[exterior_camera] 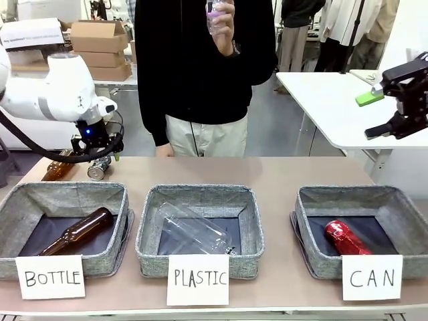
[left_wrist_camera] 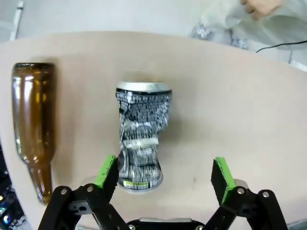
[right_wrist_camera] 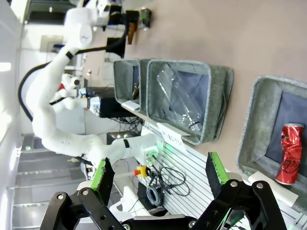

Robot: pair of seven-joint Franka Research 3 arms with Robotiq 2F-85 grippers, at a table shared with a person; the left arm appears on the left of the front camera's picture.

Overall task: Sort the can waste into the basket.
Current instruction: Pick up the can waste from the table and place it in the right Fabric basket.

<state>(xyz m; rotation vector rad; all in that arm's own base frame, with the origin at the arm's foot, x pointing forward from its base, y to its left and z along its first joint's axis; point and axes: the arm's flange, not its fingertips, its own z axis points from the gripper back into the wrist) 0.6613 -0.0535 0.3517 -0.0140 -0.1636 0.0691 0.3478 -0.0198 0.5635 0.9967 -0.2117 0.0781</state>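
Note:
A crushed silver-grey can (left_wrist_camera: 141, 136) lies on the table at the far left (exterior_camera: 99, 167). My left gripper (left_wrist_camera: 164, 175) hangs open just above it (exterior_camera: 100, 154); the can's near end sits by the left finger (left_wrist_camera: 106, 171), off centre in the gap. The red can (exterior_camera: 346, 237) lies inside the grey basket (exterior_camera: 307, 221) signed "CAN" at the right, and the right wrist view shows both can (right_wrist_camera: 290, 153) and basket (right_wrist_camera: 256, 124). My right gripper (exterior_camera: 373, 115) is open in the air, high above and to the right of that basket (right_wrist_camera: 160, 175).
A brown glass bottle (left_wrist_camera: 33, 124) lies beside the silver can (exterior_camera: 59, 167). The "BOTTLE" basket (exterior_camera: 67, 194) holds another brown bottle; the "PLASTIC" basket (exterior_camera: 197, 197) holds a clear bottle. A person stands at the far side holding a small bottle (exterior_camera: 215, 13). A white table (exterior_camera: 334, 107) stands behind my right gripper.

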